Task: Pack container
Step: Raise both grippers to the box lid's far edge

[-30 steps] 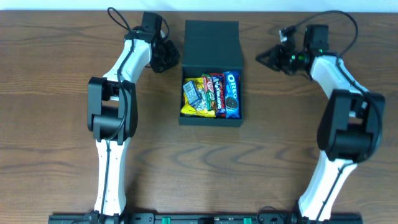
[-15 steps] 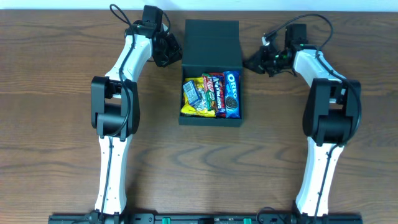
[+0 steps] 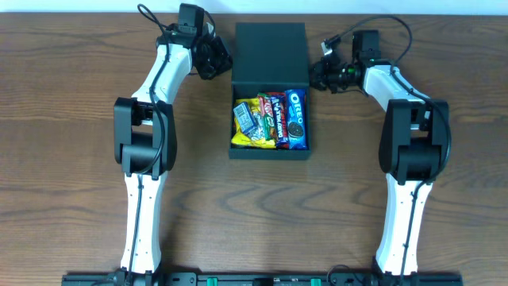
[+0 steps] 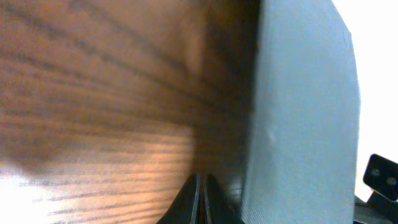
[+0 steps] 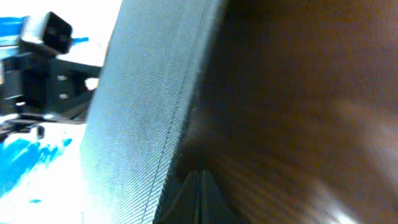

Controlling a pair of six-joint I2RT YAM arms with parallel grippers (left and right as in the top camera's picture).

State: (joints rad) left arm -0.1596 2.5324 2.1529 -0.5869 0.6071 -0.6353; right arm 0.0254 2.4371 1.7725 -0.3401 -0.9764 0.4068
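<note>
The right gripper [image 3: 317, 76] is clenched, fingertips pinched together on nothing. It has slid in since half a second ago and now sits just beside the right edge of the lid [image 3: 270, 44]. The left gripper [image 3: 214, 62] is also pinched closed and empty. It has edged up a touch and sits close to the lid's left edge. Each wrist camera shows that grey wall right alongside its fingers [image 4: 194, 198].

Two arms, one container [image 3: 268, 154]: it hasn't budged, lying mid-table toward the far edge with its flap open and laid back. Inside are one blue packet reading OREO [image 3: 295, 119], two red packets [image 3: 274, 119] with lettering too small to read, and one yellow packet [image 3: 248, 137] with a small pale-blue one on top. The brown wooden table [image 3: 71, 119] lies all around.
</note>
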